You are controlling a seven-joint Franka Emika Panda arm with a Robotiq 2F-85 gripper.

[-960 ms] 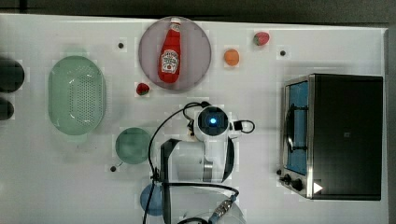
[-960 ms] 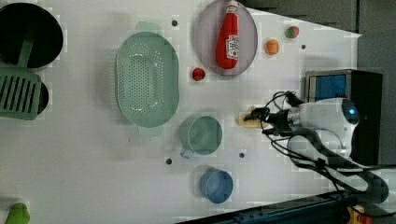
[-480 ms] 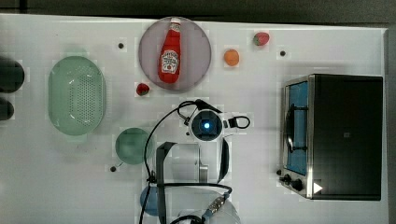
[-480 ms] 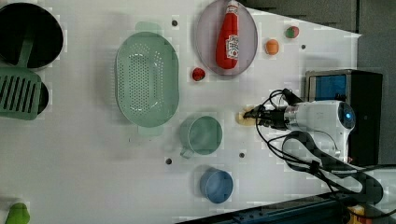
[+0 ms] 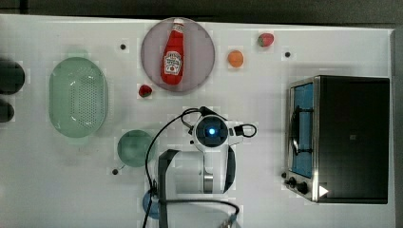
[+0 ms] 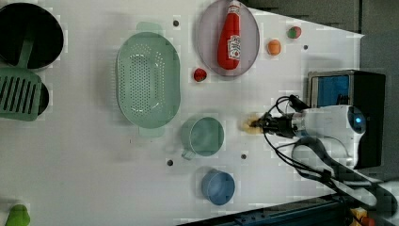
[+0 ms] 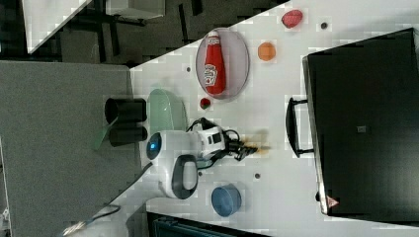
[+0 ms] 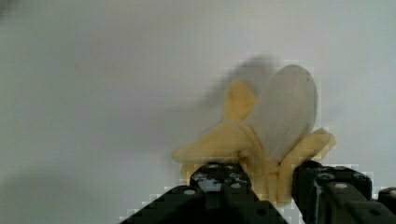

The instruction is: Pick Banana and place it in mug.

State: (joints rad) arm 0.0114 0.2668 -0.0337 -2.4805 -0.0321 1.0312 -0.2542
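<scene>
Pincer (image 8: pixel 266 179) clamped on banana (image 8: pixel 266 135), ketchup bottle (image 5: pixel 173 56) on purple plate (image 5: pixel 202 42), label unreadable

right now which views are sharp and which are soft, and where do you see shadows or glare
Wrist view: the banana and the gripper closed on it are fairly clear, with a soft dark shadow behind the banana. Left view: the banana is a pale blur beside the mug. Top view: even light, bright glints on the basket. Right view: the white table looks washed out.
</scene>
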